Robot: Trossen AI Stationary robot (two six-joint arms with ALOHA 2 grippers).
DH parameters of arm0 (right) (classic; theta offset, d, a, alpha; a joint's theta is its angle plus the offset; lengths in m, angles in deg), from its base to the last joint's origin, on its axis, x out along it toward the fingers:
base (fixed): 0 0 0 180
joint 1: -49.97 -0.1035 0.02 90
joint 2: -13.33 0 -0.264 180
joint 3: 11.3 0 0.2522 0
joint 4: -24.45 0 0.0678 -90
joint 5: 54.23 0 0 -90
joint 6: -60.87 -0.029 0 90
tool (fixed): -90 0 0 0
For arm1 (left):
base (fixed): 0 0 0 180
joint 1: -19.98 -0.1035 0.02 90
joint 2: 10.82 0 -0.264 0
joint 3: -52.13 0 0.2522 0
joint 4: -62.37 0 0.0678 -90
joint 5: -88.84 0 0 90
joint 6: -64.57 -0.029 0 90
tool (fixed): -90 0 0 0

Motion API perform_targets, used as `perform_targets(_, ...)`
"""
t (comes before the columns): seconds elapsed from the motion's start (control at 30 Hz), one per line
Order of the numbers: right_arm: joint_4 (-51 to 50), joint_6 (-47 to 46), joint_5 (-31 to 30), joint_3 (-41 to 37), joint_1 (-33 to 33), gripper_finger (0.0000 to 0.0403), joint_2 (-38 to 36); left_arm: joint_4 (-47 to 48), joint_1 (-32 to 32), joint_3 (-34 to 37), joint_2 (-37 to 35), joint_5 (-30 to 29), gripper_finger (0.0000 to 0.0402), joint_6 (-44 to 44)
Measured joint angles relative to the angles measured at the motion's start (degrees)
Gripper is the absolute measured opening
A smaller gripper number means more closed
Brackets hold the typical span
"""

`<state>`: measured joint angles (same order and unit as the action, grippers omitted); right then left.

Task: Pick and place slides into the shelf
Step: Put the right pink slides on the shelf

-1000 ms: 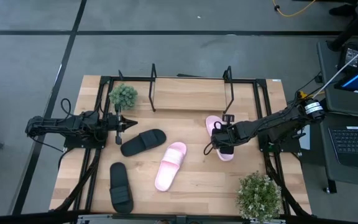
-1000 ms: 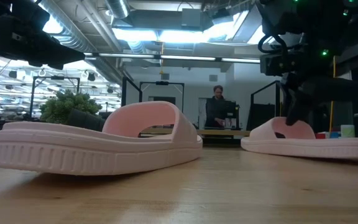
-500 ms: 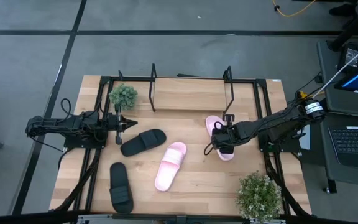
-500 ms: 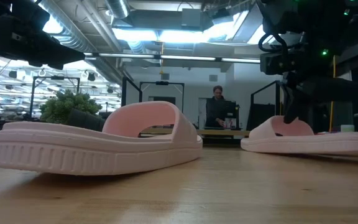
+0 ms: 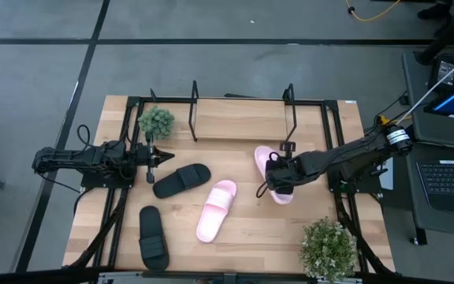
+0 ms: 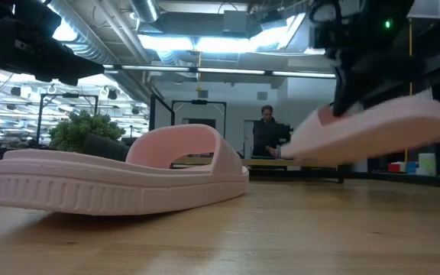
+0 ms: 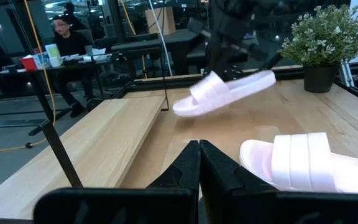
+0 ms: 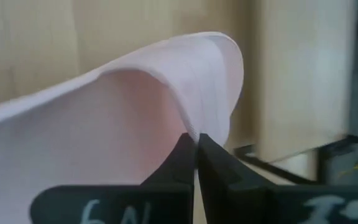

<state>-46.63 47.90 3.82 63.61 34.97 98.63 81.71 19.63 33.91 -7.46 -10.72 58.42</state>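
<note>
**Pink slide held clear of the table by the right gripper**

Wooden table point(image 5: 251, 237) surface takes up the lower middle of the high view, framed by black rails along its sides. At the far edge the shelf point(image 5: 243, 118) is seen, its light board bare between thin black wire uprights, with open wood in front of it. Two potted plants are placed at opposite corners: one plant point(image 5: 156, 121) beside the shelf's left end, a larger plant point(image 5: 328, 248) at the near right edge.

One pale pink slide point(image 5: 273, 174) is clamped at its strap by the right gripper point(image 5: 276, 175), whose fingers are closed on the strap edge, as shown in the right wrist view. In the low view this slide point(image 6: 369, 131) is seen tilted and wholly clear of the tabletop, a gap of air visible beneath its sole. It is held just in front of the shelf's right end.

A second pink slide point(image 5: 216, 210) lies flat near the table's middle, apart from the held one. A black slide point(image 5: 181, 181) lies just left of it, and another black slide point(image 5: 154, 237) rests near the front left edge.

The left gripper point(image 5: 158, 157) is held over the table's left side, near the first black slide, its fingers pressed together on nothing.
</note>
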Motion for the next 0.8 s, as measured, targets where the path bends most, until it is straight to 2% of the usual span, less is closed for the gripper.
perform_targets(0.2, -6.8, -0.2, -5.9, 7.5, -0.7, 0.0006, 0.0, 0.0, 0.0, 0.0, 0.0, 0.0, 0.0, 0.0)
perform_targets(0.43, -9.4, -0.2, -15.6, 14.6, 1.2, 0.0006, 0.0, 0.0, 0.0, 0.0, 0.0, 0.0, 0.0, 0.0)
perform_targets(0.8, -11.3, 0.1, -19.4, 17.7, 10.2, 0.0006, 0.0, 0.0, 0.0, 0.0, 0.0, 0.0, 0.0, 0.0)
